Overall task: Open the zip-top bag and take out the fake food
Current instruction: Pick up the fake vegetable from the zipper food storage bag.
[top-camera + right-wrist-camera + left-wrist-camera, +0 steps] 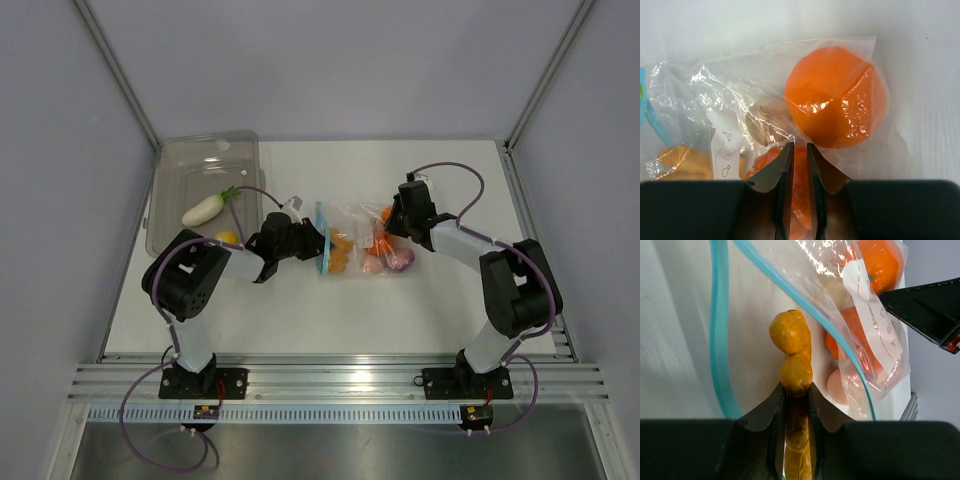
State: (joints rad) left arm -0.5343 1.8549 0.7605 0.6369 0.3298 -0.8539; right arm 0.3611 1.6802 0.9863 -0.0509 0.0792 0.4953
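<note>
Bag: your clear zip-top bag [352, 228], blue zip parted.
Left gripper [796, 390]: clamps yellow fake food [791, 337].
Right gripper [795, 149]: pinches the bag.
Desk [300, 310]: white.

The bag [352, 222] is clear with a light blue zip [719, 340]. The ball [836, 97] is bright orange, the egg [836, 387] pinkish, the onion [400, 259] purple. The lumpy piece [792, 352] is mottled yellow-orange. The radish [203, 209] is white, green-topped; the tray [200, 158] smoky grey.

Clear zip-top bag [358, 232] w/ fake food [340, 256] inside lies btwn arms: L gripper [312, 243] at its blue zip end, R gripper [393, 228] on opp. end. Grey tray [200, 160] back-left holds white radish [203, 209], yellow pc [227, 238] at near edge.
</note>
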